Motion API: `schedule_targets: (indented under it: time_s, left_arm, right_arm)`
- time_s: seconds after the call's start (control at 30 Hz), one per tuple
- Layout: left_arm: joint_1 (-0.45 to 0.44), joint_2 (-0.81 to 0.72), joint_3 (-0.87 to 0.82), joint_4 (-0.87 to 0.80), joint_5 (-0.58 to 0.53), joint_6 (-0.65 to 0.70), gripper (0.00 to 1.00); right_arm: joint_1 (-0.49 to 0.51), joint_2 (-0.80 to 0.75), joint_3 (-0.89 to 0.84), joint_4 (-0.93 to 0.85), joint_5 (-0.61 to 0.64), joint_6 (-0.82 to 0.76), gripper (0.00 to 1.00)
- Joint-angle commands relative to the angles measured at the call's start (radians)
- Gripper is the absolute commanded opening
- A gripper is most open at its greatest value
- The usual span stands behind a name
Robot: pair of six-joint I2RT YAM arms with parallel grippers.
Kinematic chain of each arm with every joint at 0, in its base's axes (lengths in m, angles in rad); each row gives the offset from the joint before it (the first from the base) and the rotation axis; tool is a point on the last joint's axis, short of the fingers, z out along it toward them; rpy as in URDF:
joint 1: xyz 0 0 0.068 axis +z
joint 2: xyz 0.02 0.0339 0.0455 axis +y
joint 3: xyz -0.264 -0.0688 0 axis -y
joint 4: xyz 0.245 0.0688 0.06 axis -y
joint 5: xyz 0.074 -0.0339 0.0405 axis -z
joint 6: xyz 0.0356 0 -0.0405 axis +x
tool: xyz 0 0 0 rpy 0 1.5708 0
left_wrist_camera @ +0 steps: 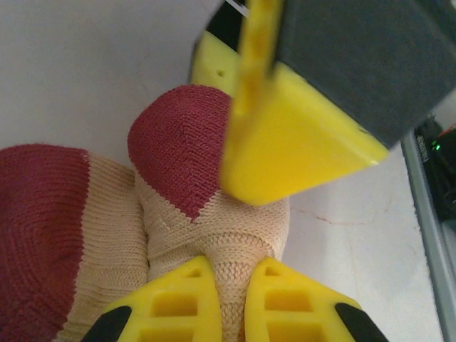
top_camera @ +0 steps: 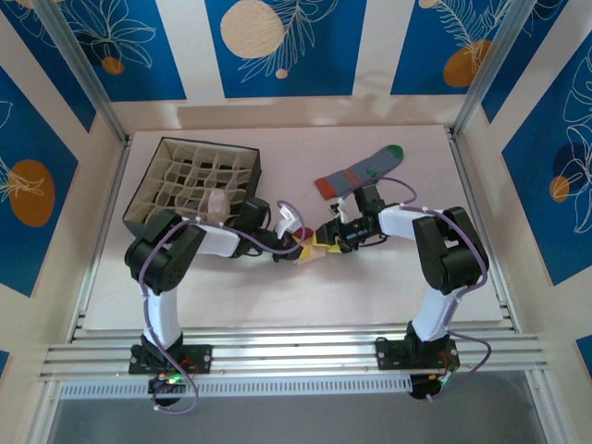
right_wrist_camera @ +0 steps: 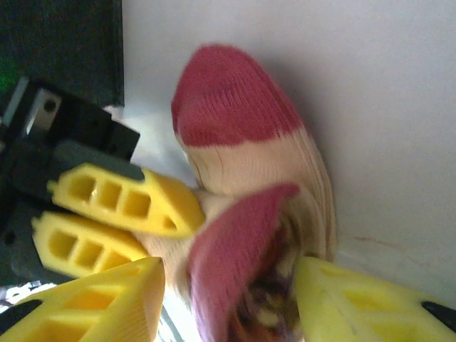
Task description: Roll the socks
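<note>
The peach sock with maroon toe and heel lies bunched near the middle of the table, doubled over so that two maroon patches sit side by side, which reads as a roll partly made. The left gripper has its jaws closed on a pinch of the peach knit, probably to anchor that end so the bundle cannot slide or unwind. The right gripper comes in from the opposite side with its jaws spread, one finger on either flank of the folded fabric; I judge it is closing on the roll to clamp it. The two grippers are crowded nearly fingertip to fingertip, so each hems in the other's room to move. Beyond them, toward the far edge, the grey-blue sock with green toe and orange cuff lies flat and unrolled, apart from both arms. Far left stands a gridded organizer box, with a pale bundle in one cell, possibly a rolled sock.
</note>
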Motion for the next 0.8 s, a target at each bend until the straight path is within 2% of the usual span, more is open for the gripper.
schedule_targets:
  time_s: [0.0, 0.17, 0.43, 0.6, 0.77]
  left_arm:
    - [0.041, 0.074, -0.059, -0.062, -0.039, -0.136, 0.0]
    - [0.048, 0.107, -0.017, -0.15, -0.018, -0.131, 0.0]
    - [0.061, 0.144, 0.04, -0.256, 0.006, -0.096, 0.0]
    - [0.057, 0.138, 0.06, -0.284, 0.021, -0.063, 0.01]
    - [0.046, 0.106, 0.08, -0.316, -0.013, 0.002, 0.07]
  right_arm:
    - [0.003, 0.02, -0.033, 0.054, -0.075, 0.0, 0.47]
    - [0.011, 0.043, -0.043, 0.077, -0.098, -0.004, 0.44]
    - [0.024, 0.055, -0.02, 0.058, -0.046, -0.015, 0.43]
    - [0.037, 0.1, 0.027, -0.002, -0.004, -0.038, 0.4]
    - [0.042, 0.194, 0.081, -0.149, 0.047, -0.061, 0.22]
